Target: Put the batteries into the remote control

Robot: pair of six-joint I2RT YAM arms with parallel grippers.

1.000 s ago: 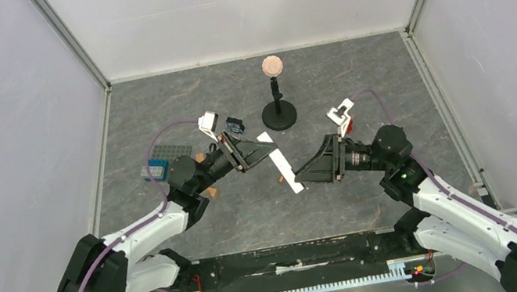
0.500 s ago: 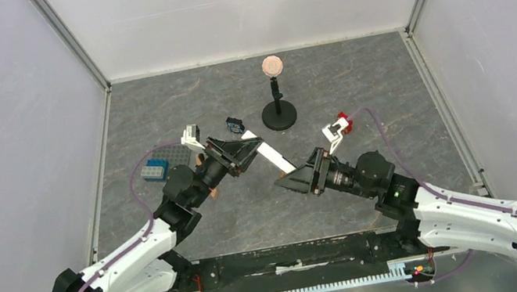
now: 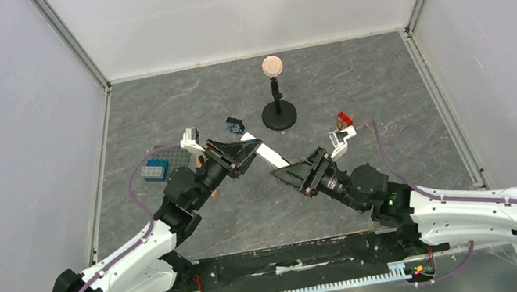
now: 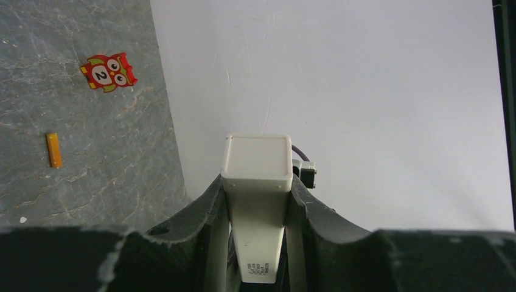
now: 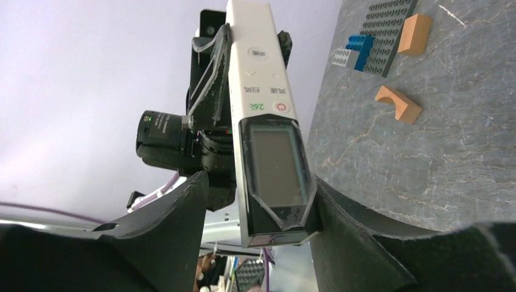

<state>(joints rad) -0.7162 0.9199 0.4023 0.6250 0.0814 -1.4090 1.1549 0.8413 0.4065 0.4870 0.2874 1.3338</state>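
The long slim white remote control [image 5: 268, 115] is up off the grey stone-look surface [image 5: 462, 152], slung between both arms. The left tool [image 4: 257, 185] is clenched on the plain white end, fingers tight on both sides. The right tool [image 5: 260, 181] brackets the black-panel end with jaws spread: one finger is close against the edge, the other stands off with a gap. The button face looks at the right wrist camera. Whether its battery compartment holds anything, I cannot tell.

On the surface lies a grey studded plate [image 5: 386, 30] carrying blue bricks [image 5: 359, 47]. A tan block [image 5: 415, 33] sits just beside it, with a tan arch piece [image 5: 398, 103] nearby. Elsewhere, a slim orange piece [image 4: 53, 149] lies near a red owl sticker [image 4: 109, 71]; battery or not, too small to tell.
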